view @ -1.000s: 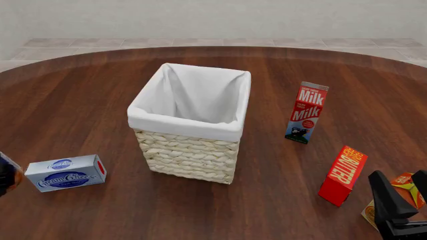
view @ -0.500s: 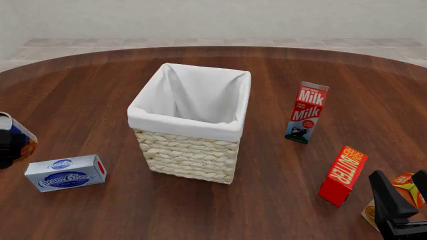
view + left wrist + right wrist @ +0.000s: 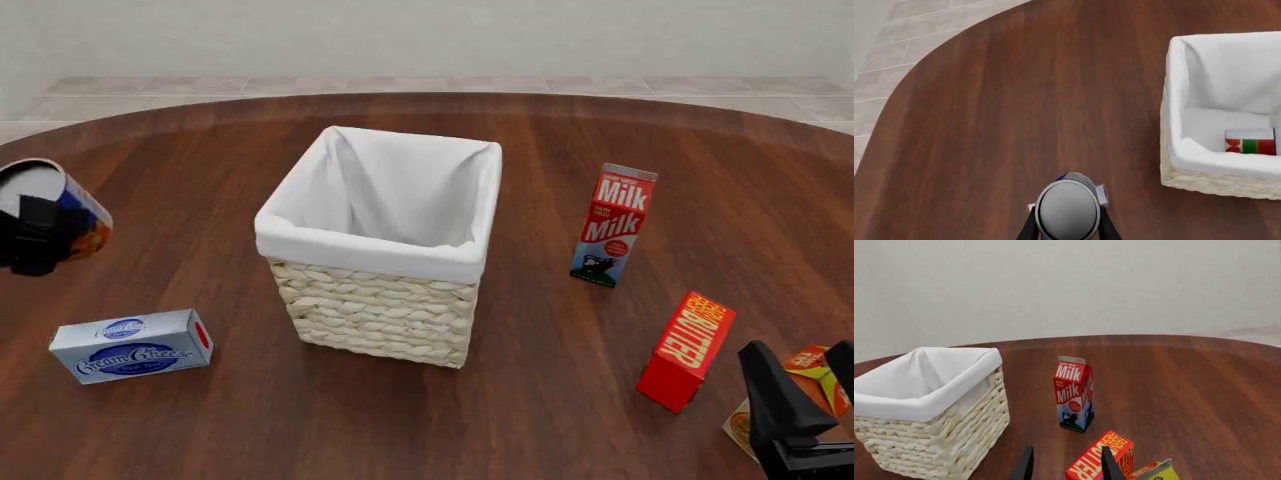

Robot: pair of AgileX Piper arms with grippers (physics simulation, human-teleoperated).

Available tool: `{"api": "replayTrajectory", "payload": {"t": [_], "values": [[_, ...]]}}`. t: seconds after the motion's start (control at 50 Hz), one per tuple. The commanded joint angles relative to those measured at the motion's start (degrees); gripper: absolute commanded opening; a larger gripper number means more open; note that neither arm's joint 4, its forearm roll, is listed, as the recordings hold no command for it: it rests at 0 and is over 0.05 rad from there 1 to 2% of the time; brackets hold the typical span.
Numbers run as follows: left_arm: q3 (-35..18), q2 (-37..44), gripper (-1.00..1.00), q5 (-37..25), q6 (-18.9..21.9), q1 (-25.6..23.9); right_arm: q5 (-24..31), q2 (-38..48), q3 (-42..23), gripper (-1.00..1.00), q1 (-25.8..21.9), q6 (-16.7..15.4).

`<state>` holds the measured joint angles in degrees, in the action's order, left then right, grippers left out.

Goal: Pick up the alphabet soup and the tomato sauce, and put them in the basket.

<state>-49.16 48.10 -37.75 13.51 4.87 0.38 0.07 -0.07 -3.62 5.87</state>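
My left gripper [image 3: 30, 238] is shut on the alphabet soup [image 3: 67, 205], a blue and orange can held tilted in the air at the far left, well left of the basket [image 3: 367, 248]. In the left wrist view the can's silver-grey top [image 3: 1067, 207] sits between my fingers [image 3: 1106, 231]. That view looks down into the basket [image 3: 1174, 100], where the tomato sauce [image 3: 1250, 141] lies on the white liner. My right gripper [image 3: 805, 385] is open and empty at the front right; it also shows in the right wrist view [image 3: 1066, 467].
A milk carton [image 3: 614, 225] stands right of the basket. A red butter box [image 3: 686, 350] and an orange-yellow box [image 3: 809, 362] stand by my right gripper. A cream cheese box [image 3: 131, 346] lies at the front left, below the held can.
My left gripper has risen with the alphabet soup, moving up and slightly right from beside the cream cheese box. The right arm has not moved.
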Motion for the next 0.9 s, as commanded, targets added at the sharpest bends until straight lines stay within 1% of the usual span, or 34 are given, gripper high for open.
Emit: {"api": "replayTrajectory", "payload": {"t": [0.02,0.24,0.44,0.64,0.76,0.82,0.9], "values": [[-4.69,2.31,-1.0,0.9,2.53,-1.84,-0.07,0.01,0.01,1.0,0.05,-0.22],[-7.97,4.51,-1.0,1.96,3.57,-4.73,-0.06,0.03,-0.01,1.0,-0.2,-0.49],[-11.46,6.6,-1.0,2.48,4.24,-5.98,0.02,0.03,-0.02,1.0,-0.26,-0.79],[-15.23,9.54,-1.0,3.66,4.49,-9.73,-0.02,0.03,-0.07,1.0,-0.27,-1.23],[-16.06,10.96,-1.0,4.3,4.87,-11.29,0.0,0.02,-0.09,1.0,-0.21,-1.37],[-17.41,12.37,-1.0,4.67,5.09,-12.17,-0.06,0.03,-0.1,1.0,-0.13,-1.43],[-18.23,14.18,-1.0,5.66,5.12,-14.2,-0.09,0.03,-0.12,1.0,-0.11,-1.41]]}}
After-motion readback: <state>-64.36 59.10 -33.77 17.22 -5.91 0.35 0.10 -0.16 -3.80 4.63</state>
